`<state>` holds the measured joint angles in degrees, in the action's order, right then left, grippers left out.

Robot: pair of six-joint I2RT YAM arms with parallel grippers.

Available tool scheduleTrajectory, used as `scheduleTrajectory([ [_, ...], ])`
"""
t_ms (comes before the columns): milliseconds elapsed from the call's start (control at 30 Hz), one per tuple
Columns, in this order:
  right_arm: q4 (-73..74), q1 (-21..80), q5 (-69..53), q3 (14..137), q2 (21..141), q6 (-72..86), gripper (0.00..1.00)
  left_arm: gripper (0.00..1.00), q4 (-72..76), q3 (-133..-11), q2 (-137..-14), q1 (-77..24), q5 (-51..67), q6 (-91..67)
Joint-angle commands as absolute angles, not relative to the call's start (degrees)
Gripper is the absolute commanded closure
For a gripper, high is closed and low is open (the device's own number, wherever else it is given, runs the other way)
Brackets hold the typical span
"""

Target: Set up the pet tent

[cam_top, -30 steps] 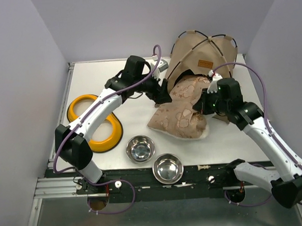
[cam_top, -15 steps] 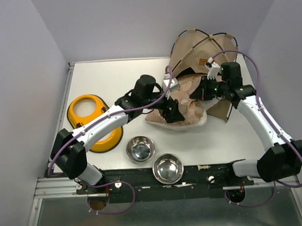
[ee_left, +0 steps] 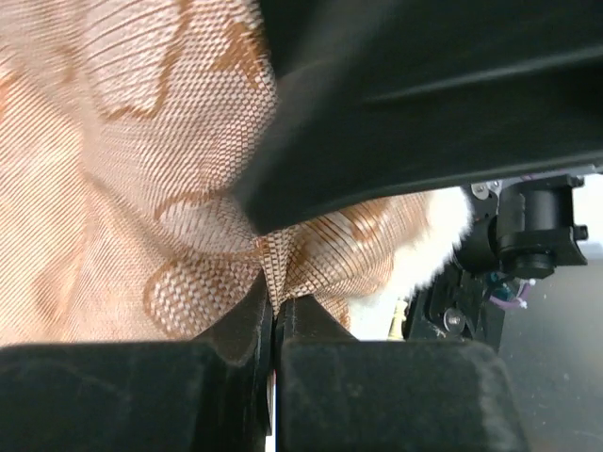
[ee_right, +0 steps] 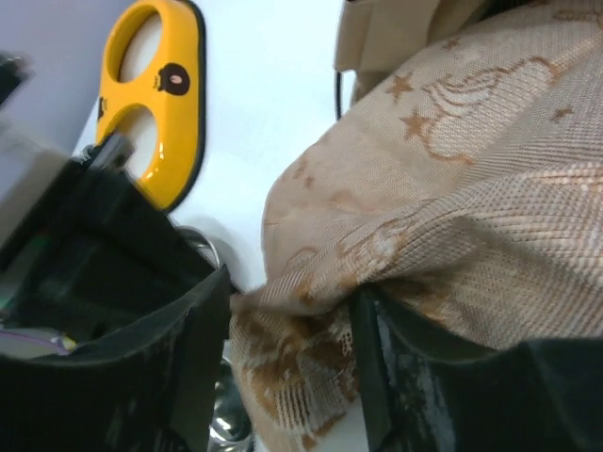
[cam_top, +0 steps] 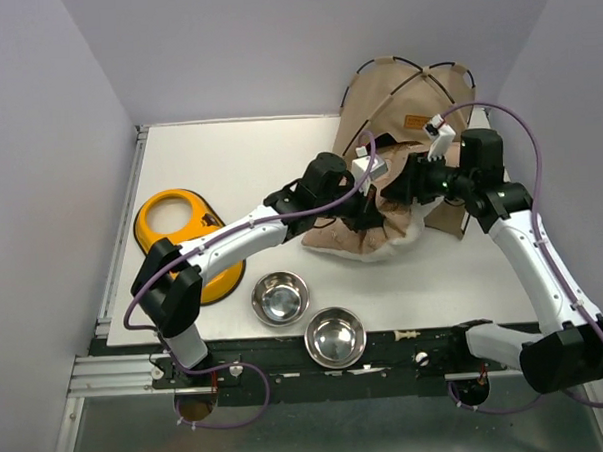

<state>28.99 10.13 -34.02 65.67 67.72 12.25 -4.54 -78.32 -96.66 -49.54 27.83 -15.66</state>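
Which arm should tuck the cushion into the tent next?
Probably right: the right claw is letting go of the cushion close beside the tent, while the left claw pinches it farther out.

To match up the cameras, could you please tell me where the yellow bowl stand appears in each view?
Top external: the stand at the left, mid-height.
Left wrist: not in it.
Right wrist: stand at upper left.
Shared landmark: the cushion, in all three views.
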Motion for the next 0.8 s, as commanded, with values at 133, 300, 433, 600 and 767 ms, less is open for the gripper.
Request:
scheduleTrajectory([
  [133, 45.60, 4.49, -23.32, 71.63, 53.19, 7.92, 0.31, 1.00, -5.27, -80.24, -96.85, -46.93, 22.41, -16.70],
  [300, 46.41, 2.20, -5.85, 72.95, 49.22, 5.10, 0.43, 1.00, -5.45, -81.03, -97.73, -47.02, 23.46, -16.96],
  [433, 37.91, 0.62, 2.63, 68.05, 50.71, 1.85, 0.52, 1.00, -5.71, -81.30, -97.91, -47.02, 24.17, -16.79],
  [600, 26.11, -1.32, 1.85, 68.19, 60.18, 0.79, 0.54, 1.00, -5.89, -80.86, -97.47, -46.93, 24.61, -16.52],
  [767, 22.94, -1.32, -14.82, 71.80, 71.79, -0.44, 0.63, 1.00, -5.71, -80.86, -97.91, -47.02, 24.96, -16.70],
])
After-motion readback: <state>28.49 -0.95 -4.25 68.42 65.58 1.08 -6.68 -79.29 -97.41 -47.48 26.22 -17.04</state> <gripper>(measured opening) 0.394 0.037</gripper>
